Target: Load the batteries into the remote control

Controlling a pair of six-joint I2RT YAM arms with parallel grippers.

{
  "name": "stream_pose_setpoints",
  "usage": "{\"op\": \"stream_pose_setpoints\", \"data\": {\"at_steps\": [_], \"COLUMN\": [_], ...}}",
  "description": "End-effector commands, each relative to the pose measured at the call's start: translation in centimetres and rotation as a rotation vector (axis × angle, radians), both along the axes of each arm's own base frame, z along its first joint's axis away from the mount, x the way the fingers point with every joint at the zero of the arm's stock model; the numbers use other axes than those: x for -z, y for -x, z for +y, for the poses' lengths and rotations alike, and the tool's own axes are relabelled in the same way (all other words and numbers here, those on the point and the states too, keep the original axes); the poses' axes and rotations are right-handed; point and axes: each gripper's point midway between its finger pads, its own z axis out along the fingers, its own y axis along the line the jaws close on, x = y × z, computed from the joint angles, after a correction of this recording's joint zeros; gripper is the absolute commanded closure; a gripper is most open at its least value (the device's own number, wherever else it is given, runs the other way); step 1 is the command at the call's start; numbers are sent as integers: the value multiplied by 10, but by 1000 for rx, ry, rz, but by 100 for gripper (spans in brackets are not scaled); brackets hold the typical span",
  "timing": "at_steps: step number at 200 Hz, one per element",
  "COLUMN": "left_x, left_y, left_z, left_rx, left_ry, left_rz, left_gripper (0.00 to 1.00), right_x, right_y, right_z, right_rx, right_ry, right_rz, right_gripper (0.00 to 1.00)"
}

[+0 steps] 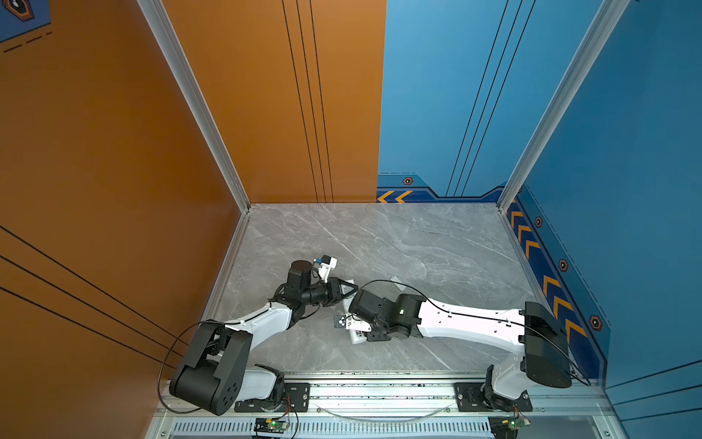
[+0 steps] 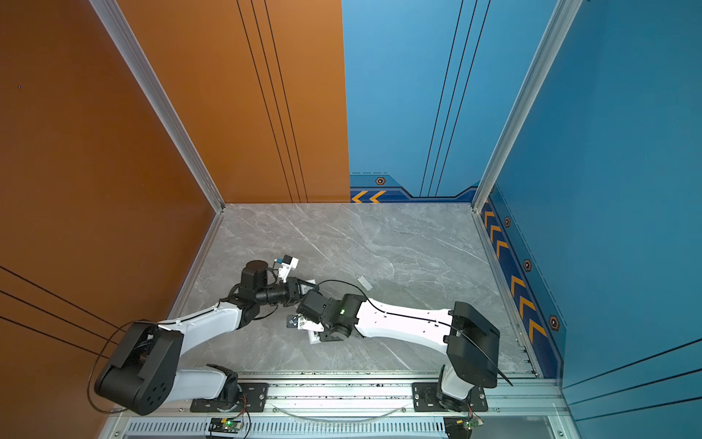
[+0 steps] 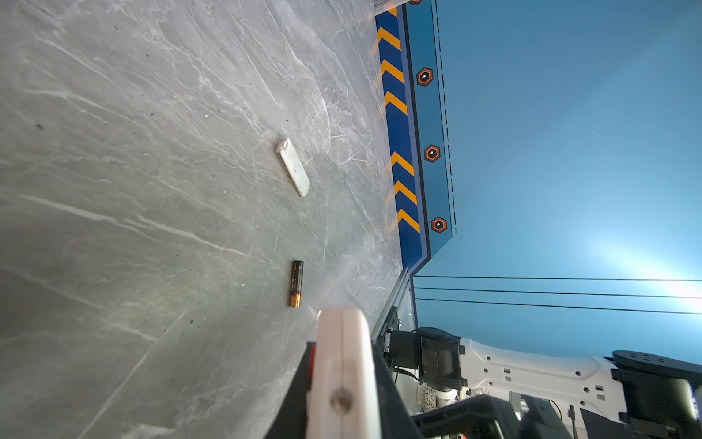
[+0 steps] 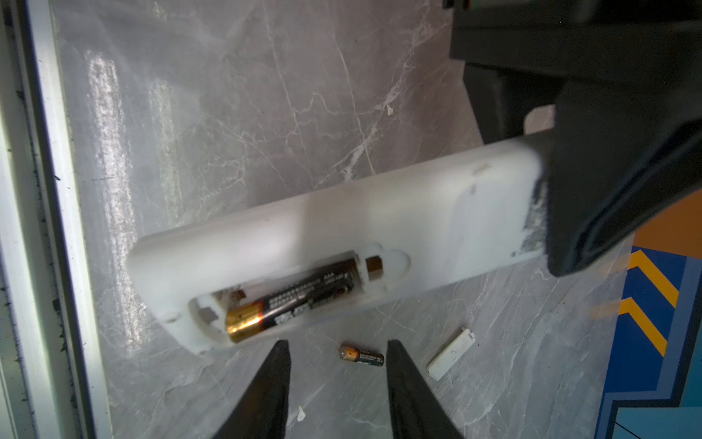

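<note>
My left gripper (image 3: 342,346) is shut on one end of the remote control (image 4: 342,224), a long white bar held above the table with its open back toward the right wrist camera. Its battery compartment is uncovered, and one of the batteries (image 4: 296,300) lies in it, gold end toward the remote's free end. The other battery (image 4: 361,355) (image 3: 296,283) lies loose on the marble table. My right gripper (image 4: 338,344) hangs open just off the compartment with nothing between its fingers. In both top views the right wrist hides most of the remote (image 1: 356,336) (image 2: 313,336).
The white compartment cover (image 4: 450,353) (image 3: 292,167) (image 2: 363,282) lies on the table past the loose battery. An aluminium rail (image 1: 380,391) runs along the table's front edge. Orange and blue walls close in the left, back and right sides.
</note>
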Motion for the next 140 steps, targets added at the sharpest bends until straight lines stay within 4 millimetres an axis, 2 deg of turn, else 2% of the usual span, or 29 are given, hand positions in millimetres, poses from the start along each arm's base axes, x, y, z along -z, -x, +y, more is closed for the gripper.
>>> {"op": "stream_pose_setpoints", "data": {"at_steps": [1, 42, 73, 140], "left_x": [-16, -17, -18, -18], "left_y": [2, 2, 3, 4], "left_z": [-4, -4, -4, -4], "left_rx": [32, 31, 34, 34], "left_ry": [29, 30, 32, 25], "left_rz": [-29, -32, -34, -33], "left_gripper": [100, 100, 100, 100], "right_x": [-19, -32, -31, -24], "right_y": [9, 18, 25, 32], "right_z": [-1, 1, 8, 16], "right_rx": [-2, -29, -58, -89], "right_ry": [-83, -139, -152, -143], "right_rz": [24, 61, 103, 143], "right_gripper": [64, 79, 88, 91]}}
